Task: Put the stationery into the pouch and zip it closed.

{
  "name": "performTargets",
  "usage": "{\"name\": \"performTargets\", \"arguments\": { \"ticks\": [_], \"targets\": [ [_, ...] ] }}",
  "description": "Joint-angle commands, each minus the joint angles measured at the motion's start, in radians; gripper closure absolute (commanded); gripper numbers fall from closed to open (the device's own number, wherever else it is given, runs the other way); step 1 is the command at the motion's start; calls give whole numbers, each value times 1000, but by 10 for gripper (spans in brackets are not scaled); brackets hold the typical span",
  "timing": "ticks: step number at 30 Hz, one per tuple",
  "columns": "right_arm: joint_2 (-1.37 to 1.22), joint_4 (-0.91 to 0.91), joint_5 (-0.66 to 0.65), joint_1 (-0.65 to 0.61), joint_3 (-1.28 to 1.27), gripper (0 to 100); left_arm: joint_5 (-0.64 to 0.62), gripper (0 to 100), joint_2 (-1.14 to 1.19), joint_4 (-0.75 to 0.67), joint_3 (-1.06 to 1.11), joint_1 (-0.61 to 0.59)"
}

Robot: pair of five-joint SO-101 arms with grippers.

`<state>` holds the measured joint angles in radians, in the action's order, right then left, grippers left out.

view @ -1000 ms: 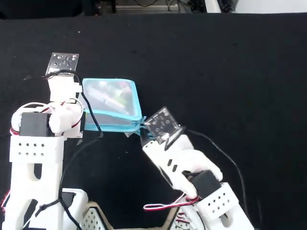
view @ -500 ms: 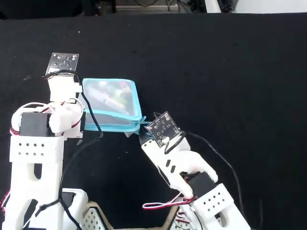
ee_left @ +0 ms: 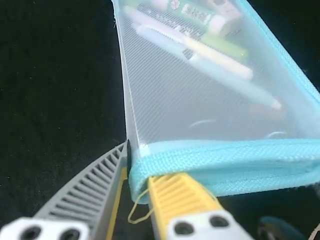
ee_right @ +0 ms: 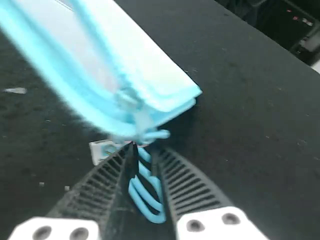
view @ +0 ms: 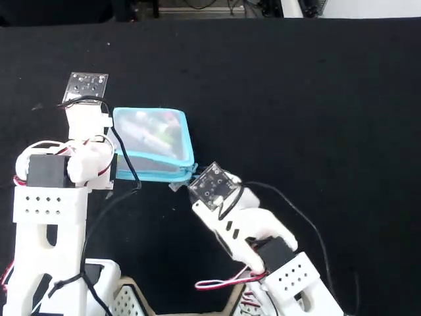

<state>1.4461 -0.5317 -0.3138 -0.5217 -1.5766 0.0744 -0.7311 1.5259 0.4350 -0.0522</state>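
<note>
My left gripper (ee_left: 138, 167) is clamped narrow on a corner of the flat, translucent mesh pouch with the teal zip band (ee_left: 210, 115). The yellow ribbed finger presses one side of the band's end and the grey ribbed finger presses the other.

My right gripper (ee_right: 141, 162) is pinched shut on the looped light-blue pull cord (ee_right: 146, 202). The cord runs up between the two black ribbed fingers to the zip slider (ee_right: 142, 131), which sits at the very end of the teal band, at the pouch's near right corner.

The pouch lies between my two grippers, with the zip band along its near side. I hold the near left corner with one arm and the pull at the near right corner with the other. The stretch of band beside my left gripper looks joined.

Through the mesh I can see the stationery inside: long pale pens and a green-ended marker (ee_left: 200, 47), lying side by side along the pouch.

A small pale tab hangs from the pouch's corner just beside my right fingertips.

All of this rests on the black cloth-covered table (view: 302, 99). The pouch is in the table's left half, about midway between the far and near edges and well apart from the right edge.
</note>
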Motion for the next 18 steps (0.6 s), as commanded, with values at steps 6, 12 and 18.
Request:
{"name": "performTargets", "arguments": {
  "ticks": [6,12,18],
  "targets": [
    [27,-213,-8,84,191,988,-9,970,-2,-11,-42,-16],
    [18,-227,-3,9,186,933,-9,970,2,-14,-42,-16],
    [18,-57,126,6,62,786,-9,970,-2,-11,-42,-16]
  ]
}}
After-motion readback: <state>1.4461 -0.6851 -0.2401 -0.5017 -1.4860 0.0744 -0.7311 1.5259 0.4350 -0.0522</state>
